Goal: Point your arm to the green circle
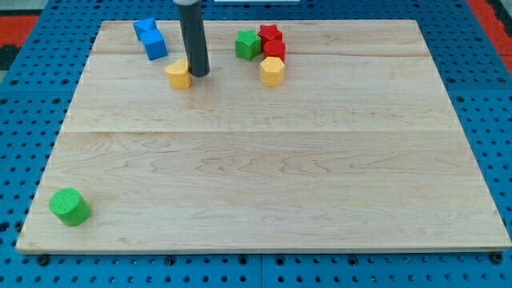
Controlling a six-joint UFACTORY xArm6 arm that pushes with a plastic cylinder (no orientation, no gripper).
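The green circle (70, 206), a short green cylinder, sits near the bottom left corner of the wooden board (264, 160). My tip (199, 74) is at the view's top, touching or just right of a yellow block (179, 74). The tip is far from the green circle, up and to the right of it.
A blue block (150, 38) lies at the top left. A green block (248, 44), a red star (271, 34), a red block (274, 50) and a yellow hexagon (273, 71) cluster right of my tip. Blue pegboard (24, 120) surrounds the board.
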